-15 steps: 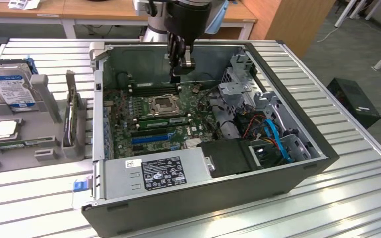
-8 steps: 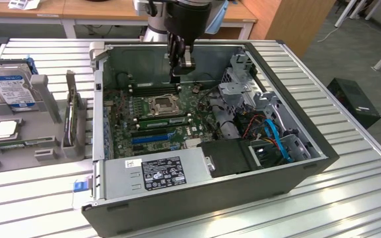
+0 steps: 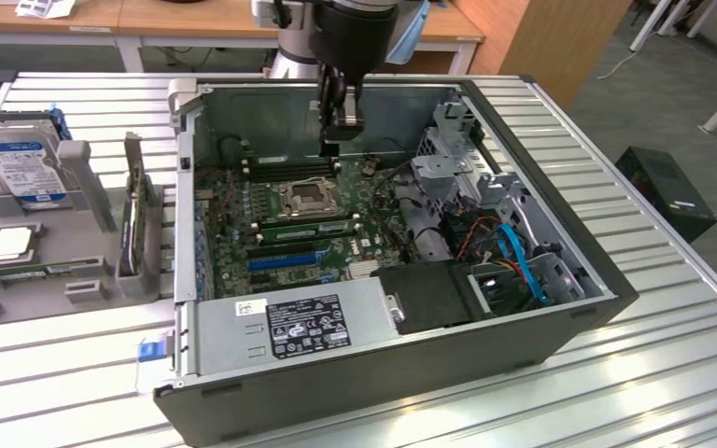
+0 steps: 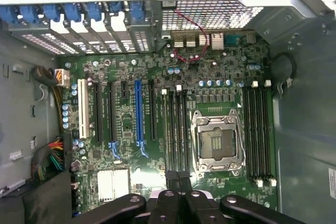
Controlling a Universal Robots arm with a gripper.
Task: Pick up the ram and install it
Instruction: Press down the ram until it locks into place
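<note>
The gripper (image 3: 340,140), fingers shut together with nothing visibly between them, hangs at upper centre over the board (image 3: 296,201), while what I judge is the ram (image 3: 25,272) lies far lower-left, lengthwise left-to-right.

Exterior view high above the open computer case (image 3: 458,355); wrist view close over its motherboard (image 4: 157,77), shared.

A black gripper (image 3: 340,126) with slim paired fingers is carried on a silver-grey, blue-capped arm (image 3: 333,28).
</note>
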